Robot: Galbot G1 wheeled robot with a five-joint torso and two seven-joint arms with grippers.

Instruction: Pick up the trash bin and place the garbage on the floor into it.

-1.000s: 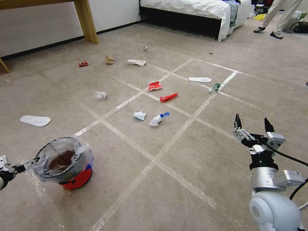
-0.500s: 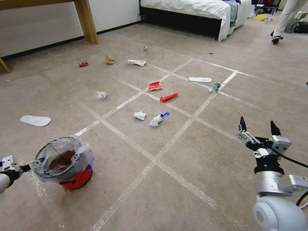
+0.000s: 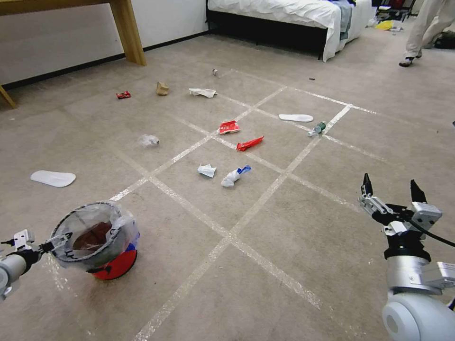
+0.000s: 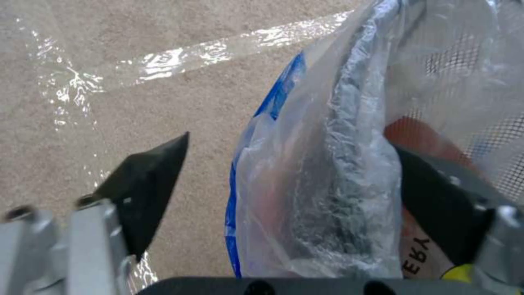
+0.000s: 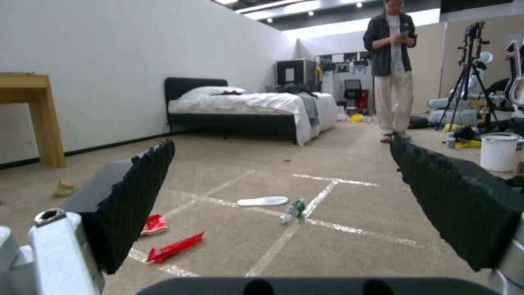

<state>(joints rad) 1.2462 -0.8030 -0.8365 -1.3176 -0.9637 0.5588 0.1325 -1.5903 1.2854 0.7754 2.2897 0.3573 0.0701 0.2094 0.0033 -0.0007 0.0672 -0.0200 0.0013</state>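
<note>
Left wrist view is showing the left gripper (image 4: pixel 284 180) spread wide, straddling the plastic-lined rim of the red-based mesh trash bin (image 3: pixel 97 241) sitting on the taped beige carpet (image 3: pixel 284 227); the right gripper (image 3: pixel 392 189) is hovering unclenched, holding nothing.

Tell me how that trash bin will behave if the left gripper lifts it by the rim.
The trash bin probably weighs little: mesh sides and little inside. Held at one side by the left gripper, it would likely tilt away. The loose plastic liner over the rim looks slippery, so one finger may slide on it.
</note>
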